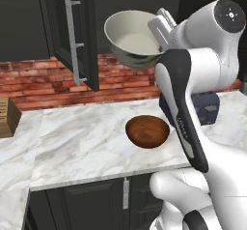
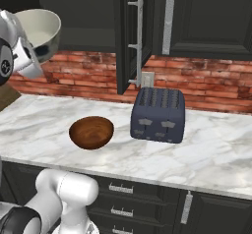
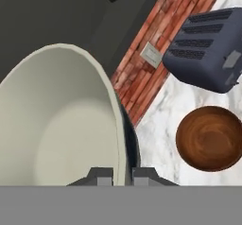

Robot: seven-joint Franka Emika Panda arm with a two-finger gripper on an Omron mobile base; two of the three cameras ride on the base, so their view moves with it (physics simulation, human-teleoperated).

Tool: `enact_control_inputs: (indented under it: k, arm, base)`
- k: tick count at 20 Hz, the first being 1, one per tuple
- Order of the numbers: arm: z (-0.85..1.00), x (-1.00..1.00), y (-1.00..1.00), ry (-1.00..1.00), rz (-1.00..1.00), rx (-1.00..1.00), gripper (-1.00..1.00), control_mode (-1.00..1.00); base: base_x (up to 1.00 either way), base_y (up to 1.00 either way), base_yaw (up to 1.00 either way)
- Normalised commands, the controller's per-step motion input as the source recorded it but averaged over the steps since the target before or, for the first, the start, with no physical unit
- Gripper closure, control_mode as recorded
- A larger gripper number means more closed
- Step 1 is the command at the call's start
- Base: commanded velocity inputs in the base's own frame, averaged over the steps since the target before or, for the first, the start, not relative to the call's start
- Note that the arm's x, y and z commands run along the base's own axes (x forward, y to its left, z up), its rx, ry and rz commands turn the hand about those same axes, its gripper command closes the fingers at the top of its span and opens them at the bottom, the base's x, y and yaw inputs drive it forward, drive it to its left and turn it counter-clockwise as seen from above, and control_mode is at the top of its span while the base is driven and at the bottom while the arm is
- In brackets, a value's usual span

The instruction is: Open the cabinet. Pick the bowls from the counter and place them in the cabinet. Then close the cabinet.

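My gripper (image 3: 122,174) is shut on the rim of the cream-white bowl (image 1: 130,38), which it holds tilted high above the counter (image 1: 82,142). In the left base view the gripper (image 1: 158,31) sits at the bowl's right rim, just right of the cabinet's open left door (image 1: 82,35). The right base view puts the bowl (image 2: 42,29) at the upper left, left of the open right door (image 2: 127,41); both doors are open. The reddish-brown wooden bowl (image 1: 147,131) rests on the marble below, also seen as the wooden bowl (image 3: 210,138) in the hand view.
A dark blue toaster (image 2: 158,115) stands on the counter right of the wooden bowl, under the open right door. A wooden block (image 1: 7,118) sits at the far left. A red brick wall (image 2: 206,80) backs the counter, with dark drawers (image 2: 123,198) below.
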Motion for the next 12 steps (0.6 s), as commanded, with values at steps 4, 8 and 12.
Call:
enact_control_inputs:
  k: [4, 8, 12]
  arm:
    - [0.1, 0.31, 0.47, -0.09, 0.0, 0.0, 1.0, -1.0]
    - [0.02, 0.46, 0.55, -0.05, 0.0, 0.0, 1.0, -1.0]
    - [0.0, 0.65, 0.03, 0.02, 0.0, 0.0, 1.0, -1.0]
  base:
    - [0.0, 0.0, 0.0]
    - [0.0, 0.0, 0.0]
    - [0.0, 0.0, 0.0]
